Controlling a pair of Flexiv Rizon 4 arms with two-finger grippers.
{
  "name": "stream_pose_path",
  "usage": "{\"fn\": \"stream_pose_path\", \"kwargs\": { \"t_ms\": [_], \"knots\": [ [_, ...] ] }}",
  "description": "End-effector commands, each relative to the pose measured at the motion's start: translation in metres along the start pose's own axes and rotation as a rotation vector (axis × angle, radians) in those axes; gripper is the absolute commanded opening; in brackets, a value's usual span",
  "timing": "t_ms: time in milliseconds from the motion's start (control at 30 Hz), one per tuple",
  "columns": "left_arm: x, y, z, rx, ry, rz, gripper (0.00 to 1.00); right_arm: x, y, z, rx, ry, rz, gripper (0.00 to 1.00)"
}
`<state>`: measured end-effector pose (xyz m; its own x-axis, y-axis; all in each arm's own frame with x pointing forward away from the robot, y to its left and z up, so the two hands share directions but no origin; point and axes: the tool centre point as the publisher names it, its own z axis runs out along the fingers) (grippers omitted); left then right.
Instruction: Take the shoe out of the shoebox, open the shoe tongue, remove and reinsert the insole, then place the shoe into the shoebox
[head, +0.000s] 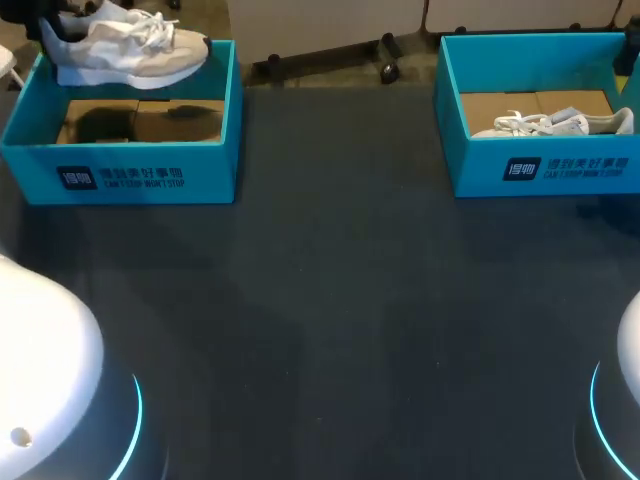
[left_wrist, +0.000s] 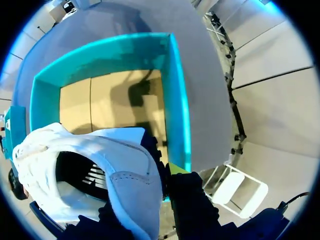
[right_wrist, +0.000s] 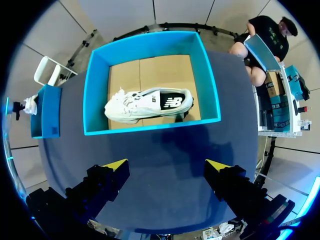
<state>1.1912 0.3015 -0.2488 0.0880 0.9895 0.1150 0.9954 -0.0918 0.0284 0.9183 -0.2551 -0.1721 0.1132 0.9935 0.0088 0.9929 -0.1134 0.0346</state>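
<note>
A white shoe (head: 130, 50) hangs above the left teal shoebox (head: 120, 170), with its toe pointing right. My left gripper (head: 48, 28) holds it at the heel end. In the left wrist view the heel (left_wrist: 125, 190) sits between the dark fingers of the left gripper (left_wrist: 162, 167), which is shut on it, above the box's cardboard floor (left_wrist: 115, 100). A second white shoe (head: 555, 124) sits upright in the right teal shoebox (head: 540, 170). My right gripper (right_wrist: 166, 165) hovers open in front of that box (right_wrist: 150, 127), well above its shoe (right_wrist: 150, 104).
Dark table surface (head: 340, 300) stretches between and in front of the two boxes. The white bases of my arms (head: 40, 380) (head: 625, 400) stand at the near corners. The left box (right_wrist: 45, 110) shows far off beside the right gripper.
</note>
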Motion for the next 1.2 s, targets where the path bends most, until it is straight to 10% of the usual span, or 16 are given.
{"fn": "stream_pose_path", "kwargs": {
  "t_ms": [33,467,1200],
  "knots": [
    [-0.005,-0.056,-0.060,-0.080,0.026,0.007,0.00,0.000,0.000,0.000,0.000,-0.001,0.001,1.00],
    [-0.009,-0.129,-0.113,-0.138,0.006,0.078,0.00,0.000,0.000,0.000,0.000,-0.001,0.001,1.00],
    [-0.100,-0.309,-0.130,-0.174,0.082,0.015,0.00,0.000,0.000,0.000,0.000,-0.001,0.001,1.00]
  ]
}}
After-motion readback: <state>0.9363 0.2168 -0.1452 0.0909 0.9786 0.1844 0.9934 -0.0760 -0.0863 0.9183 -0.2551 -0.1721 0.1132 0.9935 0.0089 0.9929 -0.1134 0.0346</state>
